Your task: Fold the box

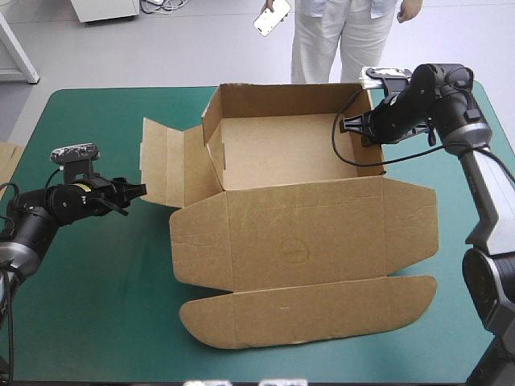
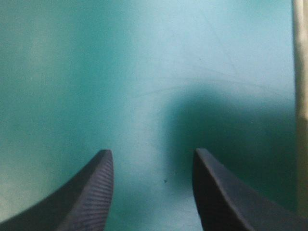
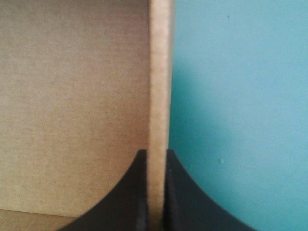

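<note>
The brown box (image 1: 298, 201) lies mid-table as an open tray with its back and side walls raised. Its lid (image 1: 306, 233) lies flat toward the near edge, and a side flap (image 1: 169, 161) stands angled outward on the left. My right gripper (image 1: 360, 125) is at the tray's right wall, shut on the box. In the right wrist view that wall's edge (image 3: 159, 96) runs straight up from between the fingertips. My left gripper (image 1: 138, 191) hovers open over the teal-green cover, just left of the side flap. A strip of board (image 2: 301, 96) shows ahead and to one side of it.
More brown board (image 1: 6, 161) shows at the table's left edge. Bare teal-green cover (image 1: 96, 305) stretches along the near left of the table.
</note>
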You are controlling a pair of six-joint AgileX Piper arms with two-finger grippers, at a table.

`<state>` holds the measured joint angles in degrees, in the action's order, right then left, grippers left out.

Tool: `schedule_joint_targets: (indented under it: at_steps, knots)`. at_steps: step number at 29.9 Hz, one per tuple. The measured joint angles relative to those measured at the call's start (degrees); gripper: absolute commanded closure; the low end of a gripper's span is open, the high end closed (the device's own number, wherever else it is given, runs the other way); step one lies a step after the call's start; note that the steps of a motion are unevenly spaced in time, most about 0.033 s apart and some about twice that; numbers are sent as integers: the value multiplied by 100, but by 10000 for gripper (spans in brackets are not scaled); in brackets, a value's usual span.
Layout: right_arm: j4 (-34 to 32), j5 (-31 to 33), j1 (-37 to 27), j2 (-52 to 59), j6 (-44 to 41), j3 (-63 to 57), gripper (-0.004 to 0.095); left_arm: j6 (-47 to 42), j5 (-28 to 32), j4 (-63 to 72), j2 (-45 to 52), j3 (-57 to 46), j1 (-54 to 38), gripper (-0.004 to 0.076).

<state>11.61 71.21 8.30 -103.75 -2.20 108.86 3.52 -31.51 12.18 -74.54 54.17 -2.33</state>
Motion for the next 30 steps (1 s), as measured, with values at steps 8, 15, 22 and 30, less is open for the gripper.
schedule_joint_targets:
  at_steps: [8, 15, 22, 30]
  knots:
    - [33, 0, -444, 325, 25, 11, 927, 0, 452, 409, 5, -95, -86, 357]
    - [239, 0, -543, 573, 220, 11, 927, 1155, 671, 1937, -244, -222, -130, 357]
    - [334, 0, -543, 724, 288, -7, 927, 3796, 302, 4739, -823, -222, -373, 357]
    - [287, 4, -543, 1066, 290, -7, 927, 6221, -1957, 7726, -1752, -222, -2002, 357]
